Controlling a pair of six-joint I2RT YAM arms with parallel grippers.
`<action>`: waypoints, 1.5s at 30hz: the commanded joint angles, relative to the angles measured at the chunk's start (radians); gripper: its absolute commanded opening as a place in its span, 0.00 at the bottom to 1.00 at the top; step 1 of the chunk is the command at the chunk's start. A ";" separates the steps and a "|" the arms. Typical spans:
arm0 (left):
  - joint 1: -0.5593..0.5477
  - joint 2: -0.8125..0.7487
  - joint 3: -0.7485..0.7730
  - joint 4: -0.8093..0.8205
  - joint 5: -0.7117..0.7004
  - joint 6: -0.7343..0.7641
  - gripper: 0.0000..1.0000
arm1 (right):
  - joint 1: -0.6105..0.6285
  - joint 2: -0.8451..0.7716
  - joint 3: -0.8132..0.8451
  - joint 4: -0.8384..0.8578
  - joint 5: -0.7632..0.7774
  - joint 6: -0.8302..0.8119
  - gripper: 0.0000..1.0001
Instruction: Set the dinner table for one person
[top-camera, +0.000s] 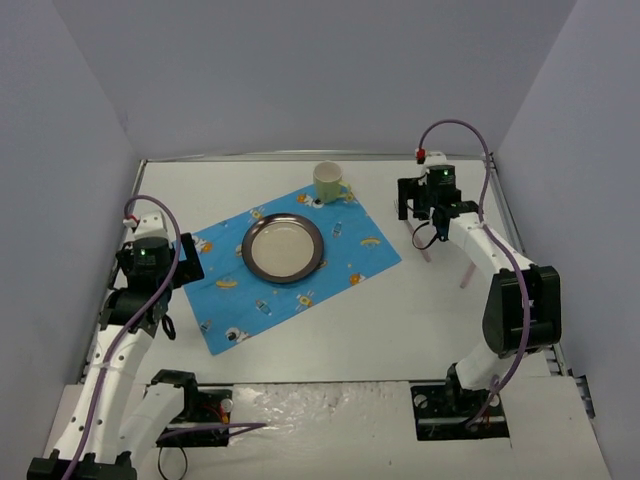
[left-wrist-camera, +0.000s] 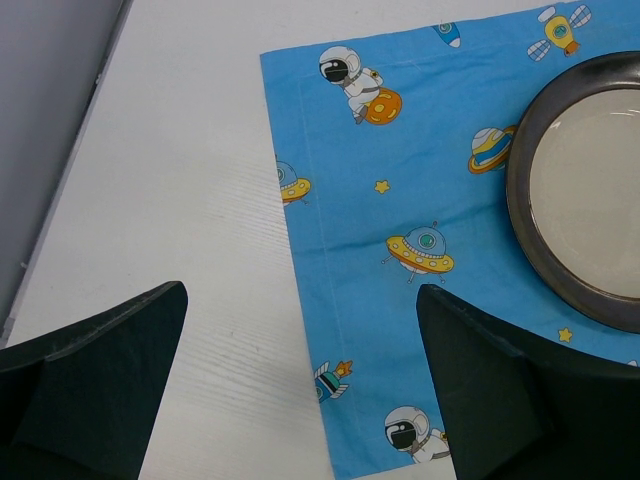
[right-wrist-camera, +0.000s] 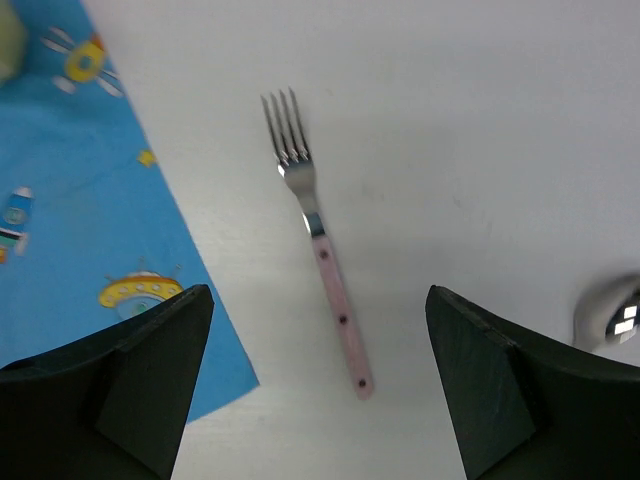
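Note:
The white dinner table (top-camera: 400, 320) carries a blue space-print placemat (top-camera: 330, 270) with a dark-rimmed plate (top-camera: 283, 247) on it and a pale cup (top-camera: 328, 182) at its far corner. A pink-handled fork (right-wrist-camera: 318, 235) lies on the table right of the mat, also seen in the top view (top-camera: 424, 250). My right gripper (right-wrist-camera: 320, 295) is open and empty, hovering over the fork's handle; it shows in the top view (top-camera: 416, 212). My left gripper (left-wrist-camera: 302, 300) is open and empty over the mat's left edge (left-wrist-camera: 300, 250), with the plate (left-wrist-camera: 590, 190) to its right.
A spoon's shiny bowl (right-wrist-camera: 610, 310) lies right of the fork; its pink handle (top-camera: 466, 275) shows in the top view. Lavender wall panels (top-camera: 60, 150) close in the table on three sides. The arm bases stand at the near edge.

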 joint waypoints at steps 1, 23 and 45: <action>-0.006 -0.017 0.017 0.031 0.002 0.001 0.97 | -0.059 -0.085 -0.135 0.080 0.300 0.259 0.85; -0.026 -0.066 0.017 0.034 0.011 0.003 0.97 | -0.323 -0.165 -0.448 0.092 0.247 0.432 0.78; -0.050 -0.070 0.014 0.025 -0.014 0.007 0.97 | -0.365 0.012 -0.415 0.170 0.239 0.369 0.46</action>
